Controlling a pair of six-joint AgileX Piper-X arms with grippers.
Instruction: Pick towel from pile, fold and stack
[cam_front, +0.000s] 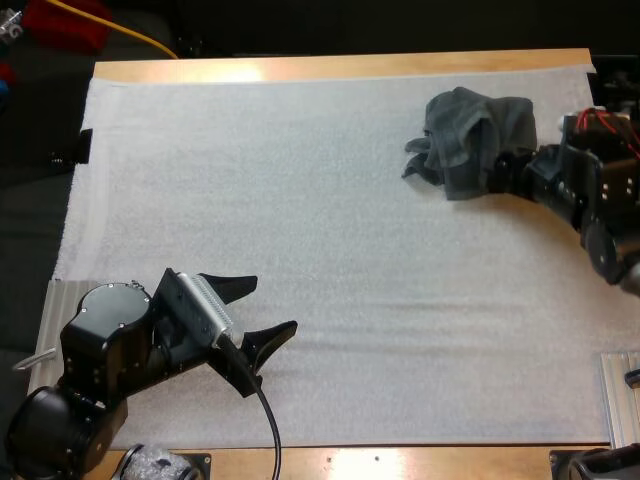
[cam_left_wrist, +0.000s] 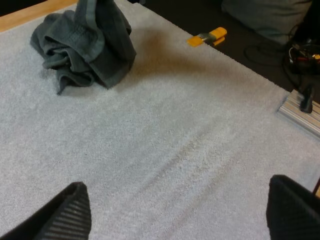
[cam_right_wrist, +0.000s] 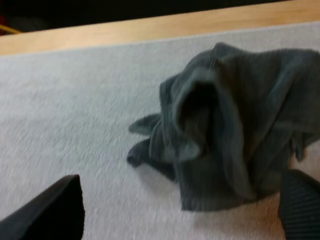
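One dark grey-green towel (cam_front: 475, 135) lies crumpled in a heap at the far right of the white mat (cam_front: 330, 200). My right gripper (cam_front: 497, 172) is at the heap's near right edge. Its fingers stand open, wide apart, and the towel (cam_right_wrist: 235, 130) sits just ahead of them, close to one fingertip (cam_right_wrist: 302, 205). My left gripper (cam_front: 268, 308) hovers high over the mat's near left part, open with nothing between its fingers (cam_left_wrist: 65, 215). From there the towel (cam_left_wrist: 90, 45) shows far across the bare mat.
The table's wooden far edge (cam_front: 340, 68) runs just behind the towel. Aluminium rails (cam_front: 620, 395) flank the mat at its near corners. An orange clip (cam_left_wrist: 207, 36) lies off the mat beyond the towel. A yellow cable (cam_front: 120, 30) lies beyond the far left corner.
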